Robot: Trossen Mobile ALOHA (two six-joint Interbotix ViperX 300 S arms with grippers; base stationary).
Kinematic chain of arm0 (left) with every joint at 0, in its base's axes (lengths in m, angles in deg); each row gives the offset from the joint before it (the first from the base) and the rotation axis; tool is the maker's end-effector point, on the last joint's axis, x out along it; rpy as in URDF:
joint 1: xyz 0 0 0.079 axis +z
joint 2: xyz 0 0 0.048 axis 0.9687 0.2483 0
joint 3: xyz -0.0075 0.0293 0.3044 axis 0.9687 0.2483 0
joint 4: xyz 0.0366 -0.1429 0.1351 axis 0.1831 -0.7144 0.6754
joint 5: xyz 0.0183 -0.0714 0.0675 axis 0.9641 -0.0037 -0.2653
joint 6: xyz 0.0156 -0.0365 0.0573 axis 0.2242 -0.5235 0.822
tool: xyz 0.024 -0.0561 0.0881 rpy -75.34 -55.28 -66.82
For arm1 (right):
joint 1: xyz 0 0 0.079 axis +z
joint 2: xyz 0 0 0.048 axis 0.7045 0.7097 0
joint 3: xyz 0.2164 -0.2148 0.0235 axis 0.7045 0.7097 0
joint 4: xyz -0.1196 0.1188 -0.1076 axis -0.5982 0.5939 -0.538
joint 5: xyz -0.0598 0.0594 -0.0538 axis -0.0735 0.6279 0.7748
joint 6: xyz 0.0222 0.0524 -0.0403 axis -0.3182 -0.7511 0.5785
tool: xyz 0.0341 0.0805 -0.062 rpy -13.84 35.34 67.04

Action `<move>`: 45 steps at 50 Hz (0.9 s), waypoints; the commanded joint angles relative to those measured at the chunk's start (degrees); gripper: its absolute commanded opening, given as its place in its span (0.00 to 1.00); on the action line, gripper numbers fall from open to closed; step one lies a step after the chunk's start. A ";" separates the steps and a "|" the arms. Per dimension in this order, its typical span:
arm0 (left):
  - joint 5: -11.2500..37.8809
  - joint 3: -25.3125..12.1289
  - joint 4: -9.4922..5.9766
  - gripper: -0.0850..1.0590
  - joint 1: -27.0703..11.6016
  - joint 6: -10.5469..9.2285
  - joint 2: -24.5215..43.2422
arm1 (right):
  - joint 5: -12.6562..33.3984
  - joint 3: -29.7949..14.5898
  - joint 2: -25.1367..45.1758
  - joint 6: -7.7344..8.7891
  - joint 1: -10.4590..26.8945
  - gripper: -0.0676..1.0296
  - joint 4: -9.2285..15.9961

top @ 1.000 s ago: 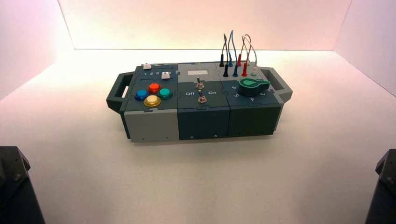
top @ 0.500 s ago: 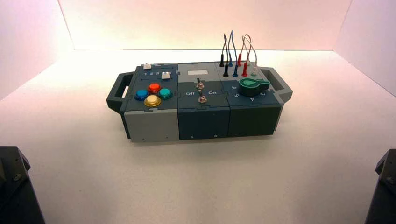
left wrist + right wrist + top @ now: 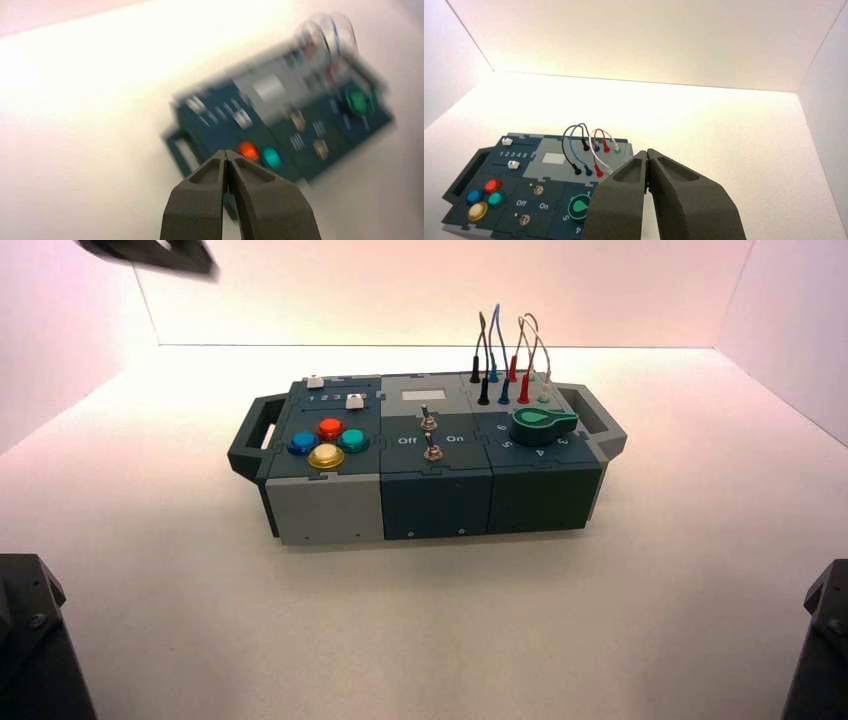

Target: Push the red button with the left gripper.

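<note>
The left gripper [image 3: 226, 156], its 2 fingers pressed together into a narrow wedge, hangs high above the far left of the counter [image 3: 150, 540], well apart from the box [image 3: 420, 455]. The red button [image 3: 330, 427] sits untouched at the back of a cluster of 4 on the box's left section, with the blue button [image 3: 302, 442], yellow button [image 3: 326, 456] and green button [image 3: 353, 439] close around it. A clean press likely means descending straight down with the closed tip centred on red, while the right gripper [image 3: 647, 154], fingers also together, waits well away from the box.
</note>
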 commanded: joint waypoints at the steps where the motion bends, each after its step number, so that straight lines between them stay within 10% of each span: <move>1: 2.72 -5.45 0.18 0.05 -1.14 0.44 7.82 | -0.18 -1.14 1.23 -0.09 0.09 0.04 0.26; 45: 11.43 -23.73 0.26 0.05 -8.53 7.29 42.71 | 0.18 -1.14 2.20 -0.18 0.09 0.04 0.18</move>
